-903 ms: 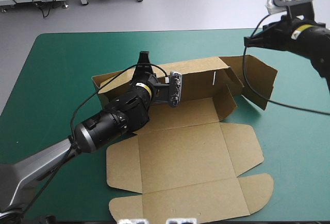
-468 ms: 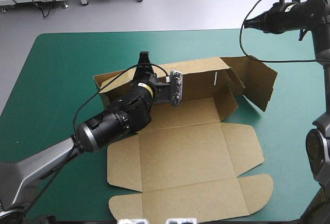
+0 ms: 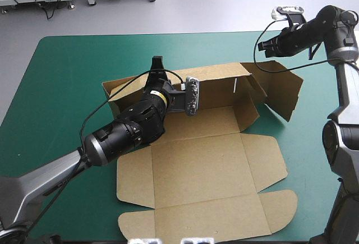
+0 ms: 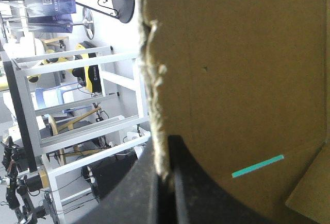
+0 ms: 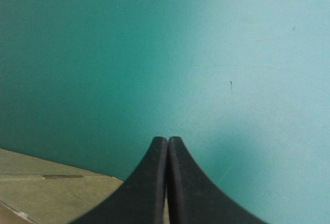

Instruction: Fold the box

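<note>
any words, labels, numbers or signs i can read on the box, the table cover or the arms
box: none, plain brown board.
teal-green cover: none.
yellow band on the left arm's wrist: too small to read.

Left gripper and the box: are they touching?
Touching. The left wrist view shows the edge of the box clamped between the black fingers of the left gripper.

Box [image 3: 207, 168] lying centred on table [image 3: 67, 76], lid flat toward near edge, back wall standing behind. Left gripper [image 3: 157, 63] straddling that wall's top edge, left part. Right gripper [image 3: 265, 45] hanging beyond box's far right flap.
</note>
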Controlling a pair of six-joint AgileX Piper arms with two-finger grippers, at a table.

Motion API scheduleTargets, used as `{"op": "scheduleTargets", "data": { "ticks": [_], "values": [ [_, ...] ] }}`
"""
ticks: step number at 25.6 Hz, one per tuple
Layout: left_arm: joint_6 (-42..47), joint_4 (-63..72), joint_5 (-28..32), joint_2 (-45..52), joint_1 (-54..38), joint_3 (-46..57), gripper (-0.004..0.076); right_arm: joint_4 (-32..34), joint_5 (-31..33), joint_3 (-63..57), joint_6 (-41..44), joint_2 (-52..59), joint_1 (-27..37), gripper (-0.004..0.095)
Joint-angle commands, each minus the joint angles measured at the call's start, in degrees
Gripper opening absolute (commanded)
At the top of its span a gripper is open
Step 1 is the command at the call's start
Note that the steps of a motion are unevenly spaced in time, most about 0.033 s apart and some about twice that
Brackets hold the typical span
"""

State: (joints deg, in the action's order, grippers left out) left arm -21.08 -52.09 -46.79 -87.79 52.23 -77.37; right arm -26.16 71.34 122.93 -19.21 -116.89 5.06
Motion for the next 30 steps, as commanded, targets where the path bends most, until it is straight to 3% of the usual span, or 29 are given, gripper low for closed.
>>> {"op": "scheduleTargets", "data": {
  "ticks": [1,9,18,25,28,30],
  "values": [
    [1.3,-2.7,1.5,1.9,0.4,-1.6,-0.0010,-1.8,0.5,1.1,-1.6,2.9,0.4,-0.0017],
    [3.4,-3.0,1.5,-0.9,0.4,-1.6,-0.0010,-0.2,0.6,-0.4,-1.3,3.2,0.4,-0.0017],
    [3.6,-3.5,-0.1,-1.8,0.4,-1.6,-0.0010,-0.4,0.6,-9.7,-6.7,7.8,0.4,-0.0018],
    [3.7,-5.1,-1.4,-1.8,2.2,-1.6,-0.0010,-5.2,0.6,-15.4,-11.5,12.4,0.4,-0.0017],
    [4.2,-5.4,-1.5,-1.8,4.0,-1.6,-0.0010,-5.3,-0.5,-23.6,-14.8,15.7,0.4,-0.0017],
    [5.2,-5.4,-1.5,-1.8,4.4,-1.6,-0.0010,-7.4,-4.6,-29.5,-17.5,17.8,0.4,-0.0017]
  ]
}}
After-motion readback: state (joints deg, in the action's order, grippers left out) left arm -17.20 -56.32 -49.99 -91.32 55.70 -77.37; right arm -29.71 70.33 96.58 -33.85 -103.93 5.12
